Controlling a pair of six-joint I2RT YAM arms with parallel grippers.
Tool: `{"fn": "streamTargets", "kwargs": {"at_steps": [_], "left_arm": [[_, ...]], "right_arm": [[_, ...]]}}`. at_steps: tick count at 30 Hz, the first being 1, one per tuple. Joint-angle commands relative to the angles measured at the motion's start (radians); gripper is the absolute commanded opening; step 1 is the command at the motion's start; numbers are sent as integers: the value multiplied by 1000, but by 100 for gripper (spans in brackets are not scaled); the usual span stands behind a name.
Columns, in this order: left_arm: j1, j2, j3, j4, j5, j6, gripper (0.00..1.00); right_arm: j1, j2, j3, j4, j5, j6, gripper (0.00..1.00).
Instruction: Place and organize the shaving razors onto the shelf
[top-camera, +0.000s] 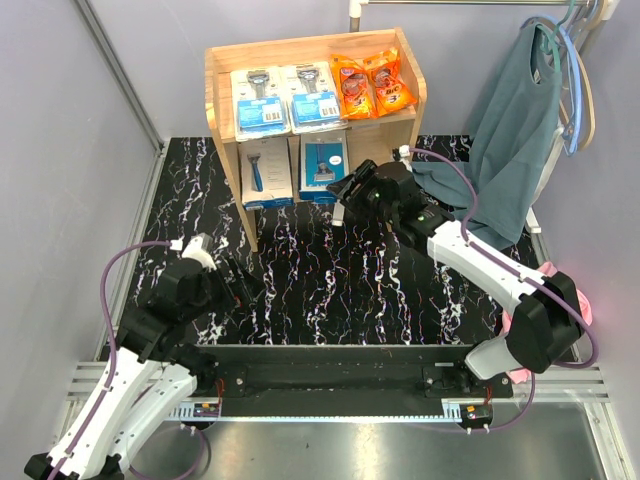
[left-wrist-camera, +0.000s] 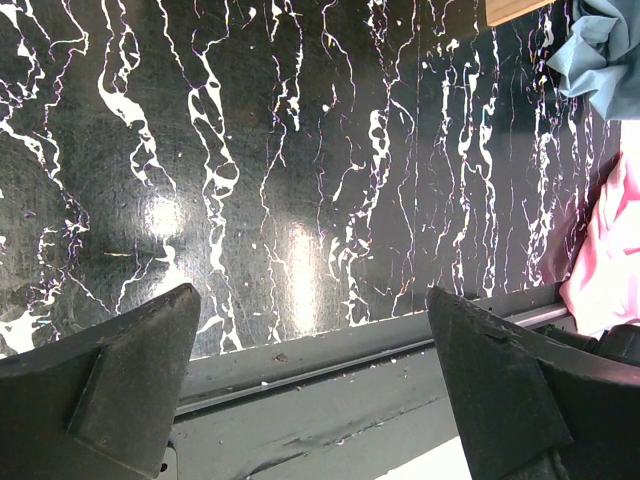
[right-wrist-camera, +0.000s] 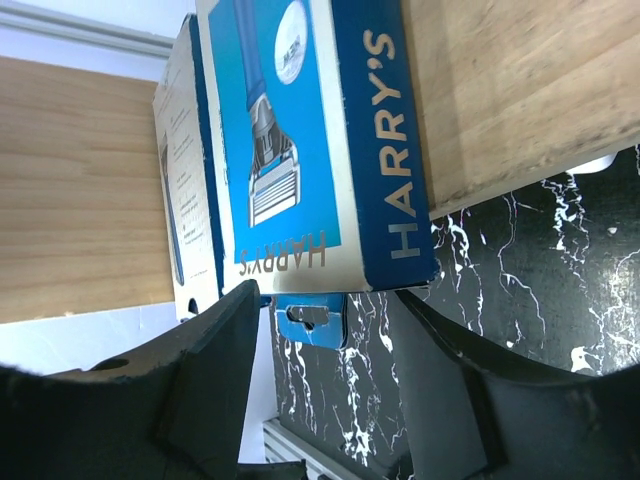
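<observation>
The pale wood shelf (top-camera: 225, 110) stands at the back of the black marbled table. Its top tier holds two clear blister razor packs on blue cards (top-camera: 259, 103) (top-camera: 314, 97) and two orange packets (top-camera: 352, 87) (top-camera: 389, 80). The lower tier holds two white-and-blue razor boxes (top-camera: 265, 172) (top-camera: 323, 165). My right gripper (top-camera: 345, 195) is open just in front of the right box. In the right wrist view the "HARRY'S" box (right-wrist-camera: 310, 150) fills the upper middle of the frame, its blue hang tab between my open jaws (right-wrist-camera: 330, 370), untouched. My left gripper (top-camera: 245, 283) is open and empty over the table's near edge (left-wrist-camera: 310, 390).
A teal garment (top-camera: 510, 130) hangs on hangers at the back right, draping onto the table beside the right arm. A pink cloth (top-camera: 575, 300) lies at the right edge, also in the left wrist view (left-wrist-camera: 600, 260). A metal rail (top-camera: 340, 360) runs along the front.
</observation>
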Motion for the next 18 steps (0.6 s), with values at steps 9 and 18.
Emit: {"fn": "streamTargets", "kwargs": {"at_steps": [9,18], "left_arm": [[-4,-10,-2,52,26,17,99],[-4,5,25,49,29,40,99]], "right_arm": [[-26,-59,16,17,28,-24,64],[-23,-147,-34,-26,-61,-30,72]]}}
